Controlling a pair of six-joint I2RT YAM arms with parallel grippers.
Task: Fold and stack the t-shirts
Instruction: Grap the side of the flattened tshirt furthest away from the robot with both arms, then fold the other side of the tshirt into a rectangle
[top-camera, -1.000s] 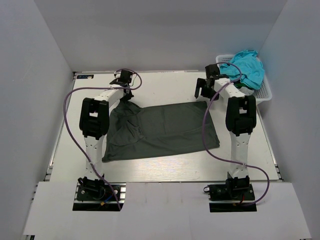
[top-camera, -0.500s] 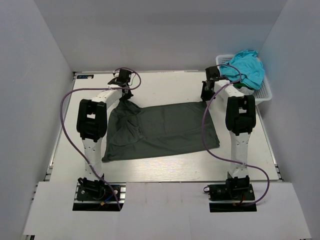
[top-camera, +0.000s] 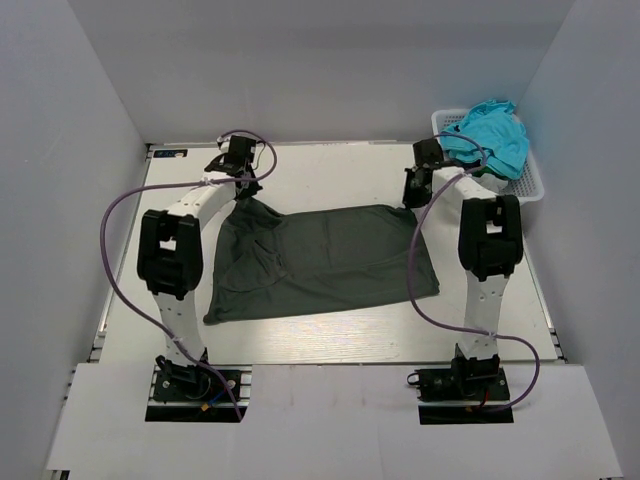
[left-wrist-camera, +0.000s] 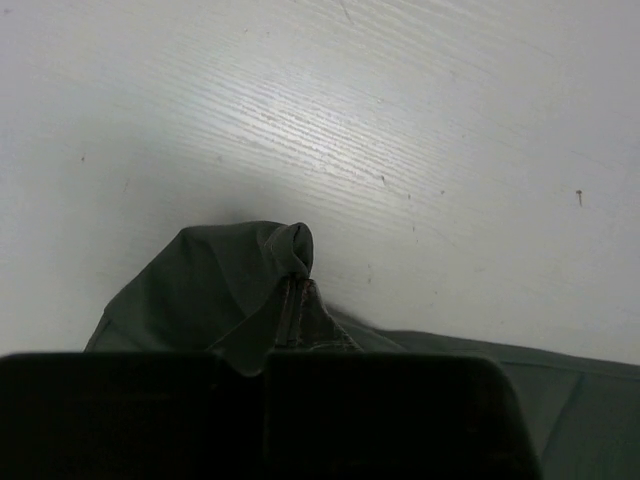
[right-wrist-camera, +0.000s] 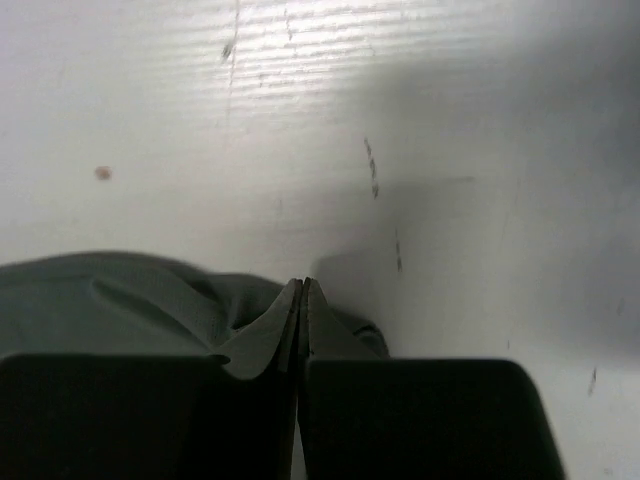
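Note:
A dark charcoal-grey t-shirt (top-camera: 320, 260) lies spread on the table's middle. My left gripper (top-camera: 243, 190) is shut on its far left corner, which is pulled up into a small peak. In the left wrist view the cloth (left-wrist-camera: 200, 300) bunches around the closed left gripper (left-wrist-camera: 295, 285). My right gripper (top-camera: 410, 198) is shut on the shirt's far right corner. The right wrist view shows cloth (right-wrist-camera: 120, 300) gathered on both sides of the pinched right gripper (right-wrist-camera: 302, 290). A turquoise t-shirt (top-camera: 490, 135) is heaped in the basket.
A white lattice basket (top-camera: 530, 185) stands at the back right corner, close behind the right arm. White walls enclose the table on three sides. Purple cables loop from both arms over the table's sides.
My right gripper shut on the shirt's far right corner. The left arm's elbow swung left while its gripper kept hold of the far left corner.

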